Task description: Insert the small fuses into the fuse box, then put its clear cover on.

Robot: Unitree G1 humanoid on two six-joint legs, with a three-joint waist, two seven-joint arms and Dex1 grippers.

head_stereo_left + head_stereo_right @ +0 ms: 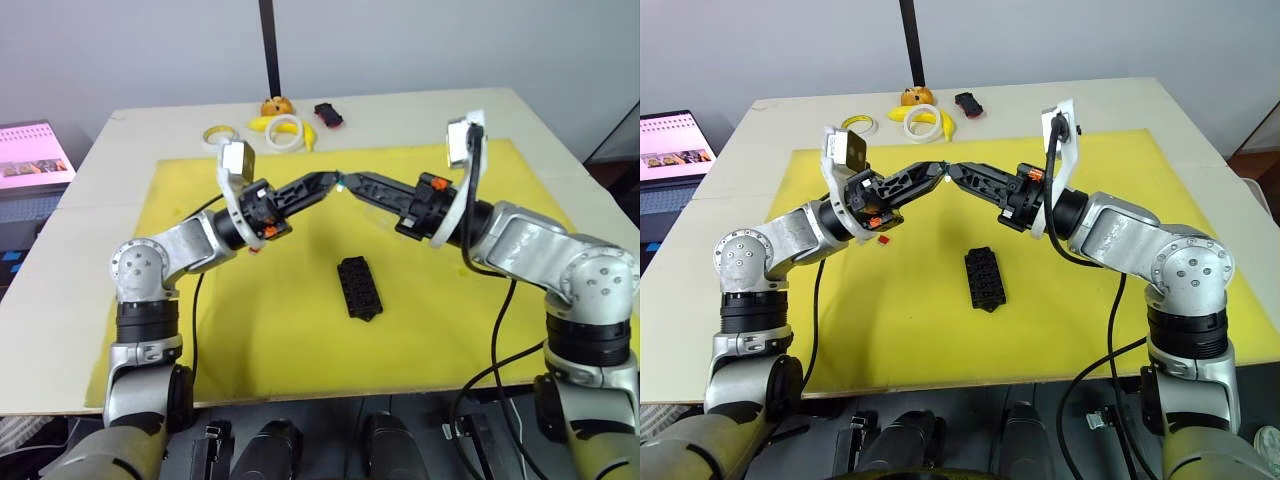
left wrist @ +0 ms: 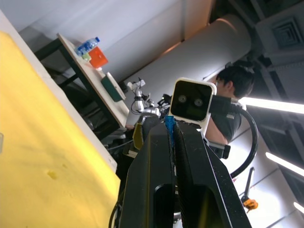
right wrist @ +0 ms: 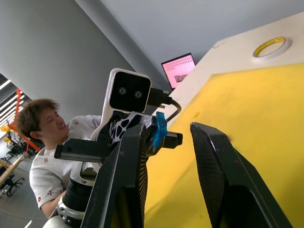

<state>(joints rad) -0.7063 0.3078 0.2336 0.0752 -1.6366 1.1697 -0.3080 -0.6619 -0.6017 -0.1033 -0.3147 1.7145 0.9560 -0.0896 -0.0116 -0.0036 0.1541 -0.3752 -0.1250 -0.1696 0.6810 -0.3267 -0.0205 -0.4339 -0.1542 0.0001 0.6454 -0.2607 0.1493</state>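
Two robot arms are reaching toward each other above a yellow mat (image 1: 250,330) that is lying on a pale table (image 1: 80,280). Their fingertips are meeting in the air over the far middle of the mat. The left gripper (image 1: 335,180) is pinching a small blue fuse (image 2: 169,124) between its closed fingers, with the chip sticking out past the tips. The right gripper (image 3: 173,130) is partly open and closing, one finger on each side of the blue fuse (image 3: 159,129), which is lying close against one finger; whether that finger is touching the fuse cannot be told.

The fuse box (image 1: 359,287), a black slotted block, is lying flat near the middle of the mat, nearer to the robot than the two grippers and well apart from them. A small red fuse (image 1: 881,238) is lying on the mat just under the left forearm.

At the far edge of the table, off the mat, are sitting a white tape ring, a yellow-and-white tape ring, a yellow banana (image 1: 262,123), an orange round object (image 1: 276,105) and a small black-and-red object (image 1: 328,114). A laptop (image 1: 35,155) with a lit screen is sitting to the left of the table. A person (image 3: 45,142) is standing off to the side of the robot.
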